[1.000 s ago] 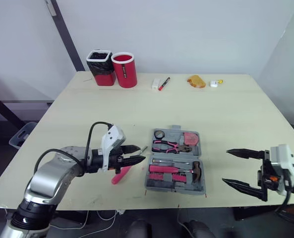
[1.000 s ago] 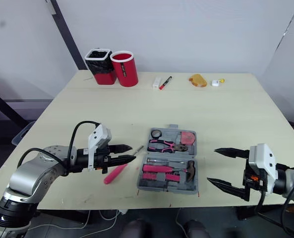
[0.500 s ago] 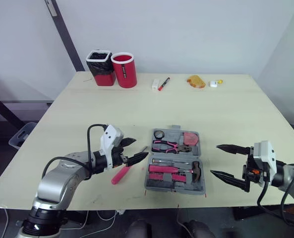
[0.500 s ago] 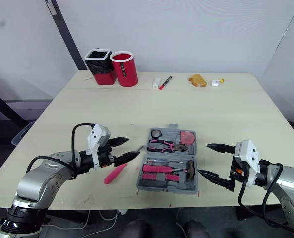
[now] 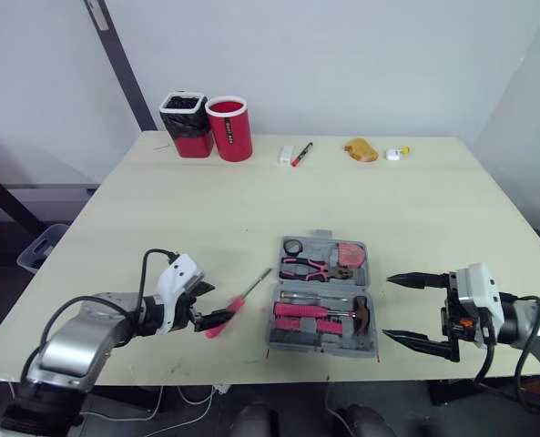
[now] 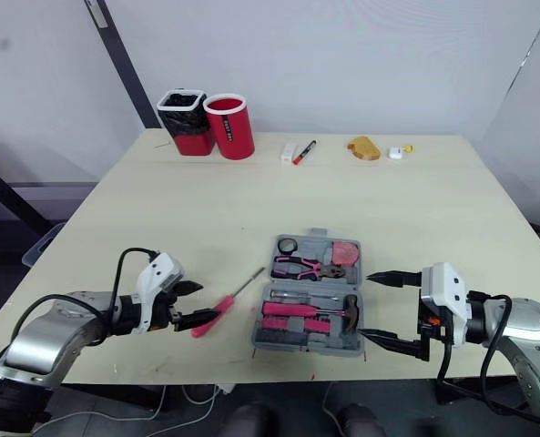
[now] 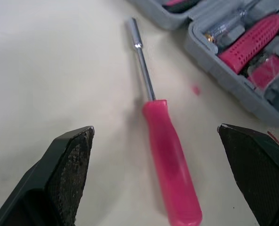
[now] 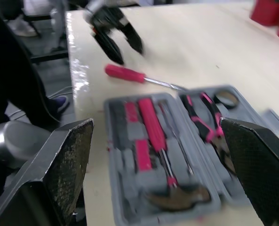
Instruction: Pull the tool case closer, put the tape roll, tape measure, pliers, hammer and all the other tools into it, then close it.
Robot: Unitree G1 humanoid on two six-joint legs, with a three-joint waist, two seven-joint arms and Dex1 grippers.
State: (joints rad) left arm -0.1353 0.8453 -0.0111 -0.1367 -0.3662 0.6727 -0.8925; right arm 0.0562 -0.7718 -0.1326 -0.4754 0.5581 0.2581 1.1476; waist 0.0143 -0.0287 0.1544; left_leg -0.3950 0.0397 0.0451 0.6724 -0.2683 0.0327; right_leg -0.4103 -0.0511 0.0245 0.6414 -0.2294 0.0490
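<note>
Tool case open, pink screwdriver just beside

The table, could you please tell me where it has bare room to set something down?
The widest free patch on the table lies between the red cups at the far edge and the tool case. The far right, beyond the right gripper, is bare too. It is crowded near the case's left, where the screwdriver lies before the open left gripper.

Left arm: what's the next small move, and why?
Probably ease the left gripper forward and shut it on the pink screwdriver. The jaws stand open with the handle lying on the table just ahead between them, and the screwdriver is outside the tool case.
</note>
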